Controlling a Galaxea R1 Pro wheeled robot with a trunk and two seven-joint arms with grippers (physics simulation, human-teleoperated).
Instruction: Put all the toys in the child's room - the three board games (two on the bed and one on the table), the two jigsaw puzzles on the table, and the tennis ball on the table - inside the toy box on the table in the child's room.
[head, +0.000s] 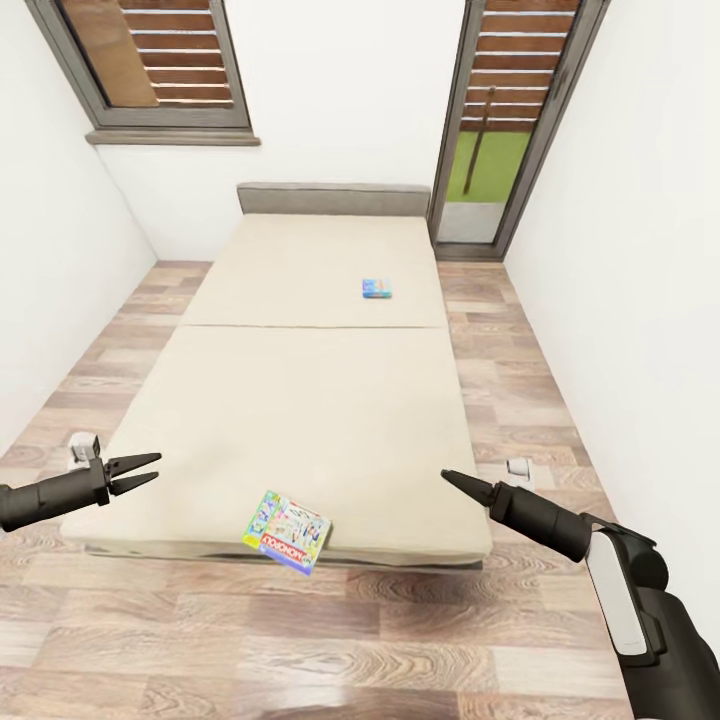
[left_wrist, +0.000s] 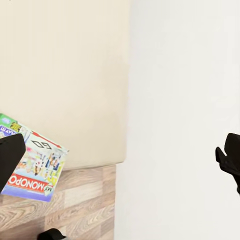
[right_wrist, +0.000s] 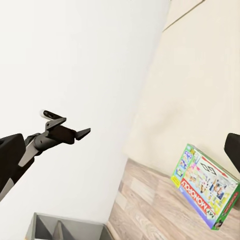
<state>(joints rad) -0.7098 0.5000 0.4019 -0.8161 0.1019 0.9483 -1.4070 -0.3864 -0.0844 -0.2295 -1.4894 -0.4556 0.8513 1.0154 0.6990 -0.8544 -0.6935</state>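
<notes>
Although both arms are raised over the foot of the bed (head: 300, 400), neither gripper has hold of anything. The left gripper (head: 150, 470) shows its two fingers parted, released and empty, over the near left corner of the mattress. The right gripper (head: 450, 479) tapers to a single dark point in the head view, but the right wrist view shows its fingers wide apart; it holds nothing. The Monopoly board game (head: 288, 531) lies at the very foot edge of the mattress, tilted and overhanging toward the wood-plank floor (head: 300, 640); the wrist views confirm it projecting past the mattress edge. A second, smaller blue game box (head: 377, 289) lies flat on the far mattress section, near the grey headboard (head: 333, 198) and well apart from both grippers. The desk, puzzles and ball are not before the cameras here. Assessment: the collection from the bed appears not yet begun. Principal risk: the Monopoly box looks poorly supported, so a glancing contact or a push from above during approach could tip it onto the floor, making for a lower, harder pick. Secondary risk: the blue box lies deep on the bed, and reaching it from this stance could overextend an arm or drag a link across the mattress.
</notes>
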